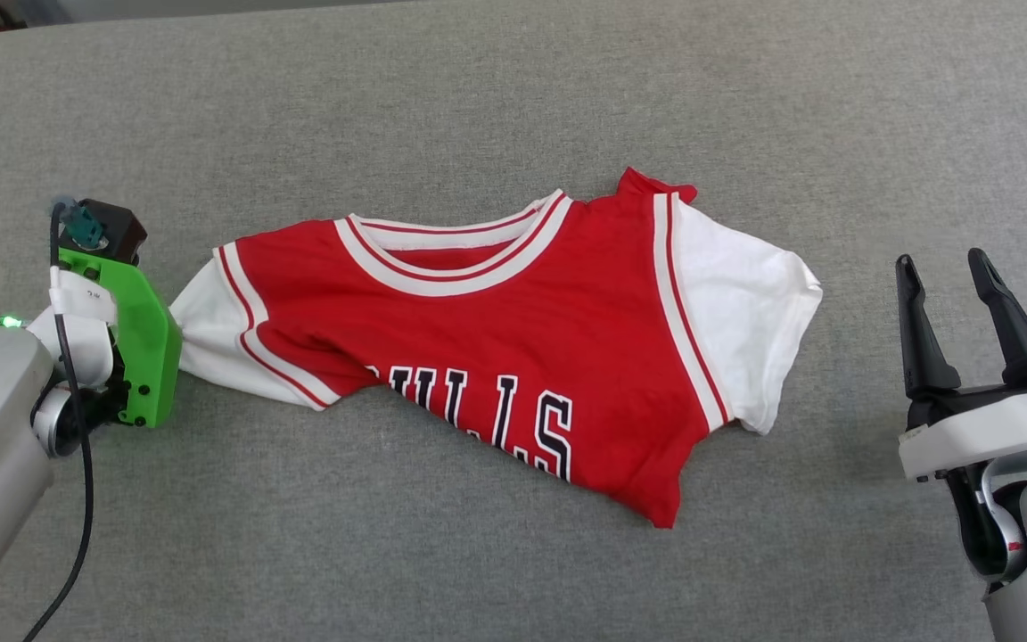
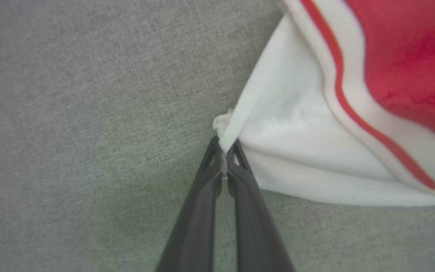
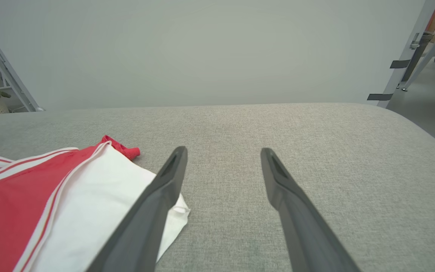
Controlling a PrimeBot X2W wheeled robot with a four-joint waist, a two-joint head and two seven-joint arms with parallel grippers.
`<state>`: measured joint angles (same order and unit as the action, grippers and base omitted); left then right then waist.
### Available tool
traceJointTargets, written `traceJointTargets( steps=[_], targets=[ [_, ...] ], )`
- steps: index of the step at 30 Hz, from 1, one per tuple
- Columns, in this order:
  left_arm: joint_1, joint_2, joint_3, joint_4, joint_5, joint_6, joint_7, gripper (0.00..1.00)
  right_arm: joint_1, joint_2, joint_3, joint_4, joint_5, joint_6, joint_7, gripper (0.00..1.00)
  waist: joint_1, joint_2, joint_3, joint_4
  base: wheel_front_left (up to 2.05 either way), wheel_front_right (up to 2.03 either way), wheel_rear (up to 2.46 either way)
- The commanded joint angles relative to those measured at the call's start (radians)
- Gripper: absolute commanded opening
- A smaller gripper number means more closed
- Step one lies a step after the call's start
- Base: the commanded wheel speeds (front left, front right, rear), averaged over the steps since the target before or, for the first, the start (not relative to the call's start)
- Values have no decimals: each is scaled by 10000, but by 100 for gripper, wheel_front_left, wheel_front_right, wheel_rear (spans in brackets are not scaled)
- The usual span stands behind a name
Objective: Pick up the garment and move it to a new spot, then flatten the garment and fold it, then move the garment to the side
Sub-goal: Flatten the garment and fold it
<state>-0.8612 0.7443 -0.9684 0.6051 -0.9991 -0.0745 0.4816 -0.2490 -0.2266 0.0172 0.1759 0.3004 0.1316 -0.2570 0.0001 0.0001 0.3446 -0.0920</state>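
One garment (image 1: 513,330) lies front up on the grey padded surface (image 1: 513,98), between two grippers. The left gripper (image 2: 224,145), reaching in low from the side, pinches the tip of one white sleeve (image 2: 278,124). The right gripper (image 1: 941,260) stands clear of the garment's opposite side, fingers spread and empty.

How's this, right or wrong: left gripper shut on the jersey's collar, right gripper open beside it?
Not the collar: the left gripper is shut on the white sleeve tip of the garment, per the left wrist view. The right gripper is open beside it.

"ULLS" — black letters on garment (image 1: 513,330) front, first letter hidden.
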Motion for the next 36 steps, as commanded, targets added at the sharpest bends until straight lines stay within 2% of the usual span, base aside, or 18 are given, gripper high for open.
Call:
traceJointTargets(
  steps=[1,2,3,4,9,14,17,22,23,25,29,31,36],
  targets=[
    [289,-317,-106,261,-68,-23,-218,0,-170,-119,27,67,-49,-9,-47,100,-1,-1,-11,-27,0,0,0],
    [313,-429,-100,401,-42,-62,-450,26,-181,-184,42,106,-34,-9,-47,100,-1,-1,-98,7,0,0,0],
    [341,-508,-110,482,2,-105,-669,41,-187,-238,35,117,-24,-9,-47,100,-1,-1,-205,48,0,0,0],
    [342,-562,-101,551,138,-122,-1080,100,-187,-312,33,119,-13,-9,-47,100,-1,-1,-324,95,0,0,0],
    [469,-785,162,508,766,197,-3507,100,-339,-765,-125,-67,52,-9,-28,100,-1,-1,-910,379,0,0,0],
    [893,-955,610,-131,1305,1238,-6052,100,-900,-1525,-200,-434,110,-9,306,100,-1,-1,-1335,724,0,0,0],
    [1271,-1054,866,-635,1464,1936,-6943,100,-1297,-2053,119,-638,308,-9,842,100,-1,-1,-1509,913,0,0,0],
    [2139,-1209,1615,-2020,1806,3269,-7403,100,-2086,-3112,1139,-907,1010,-9,2265,100,-1,-1,-1699,1198,0,0,0],
    [2729,-1253,2305,-3041,2379,4080,-7426,100,-2580,-3685,1960,-954,1570,-9,3297,100,-1,-1,-1713,1285,0,0,0],
    [3376,-1346,2897,-3794,2833,4579,-7429,100,-2917,-4108,2701,-838,2089,-9,4336,100,-1,-1,-1708,1337,0,0,0],
    [4564,-1576,3799,-4800,3619,5189,-7431,100,-3337,-4684,3998,-656,3152,-9,6483,100,-1,-1,-1616,1461,0,0,0],
    [5082,-1762,4238,-5212,3957,5360,-7431,100,-3478,-4952,4538,-580,3617,-9,7524,100,-1,-1,-1520,1539,0,0,0],
    [5992,-2386,5040,-5784,4661,5339,-7432,100,-3741,-5320,5433,-238,4569,-9,9351,100,-1,-1,-1091,1834,0,0,0]
  ],
)
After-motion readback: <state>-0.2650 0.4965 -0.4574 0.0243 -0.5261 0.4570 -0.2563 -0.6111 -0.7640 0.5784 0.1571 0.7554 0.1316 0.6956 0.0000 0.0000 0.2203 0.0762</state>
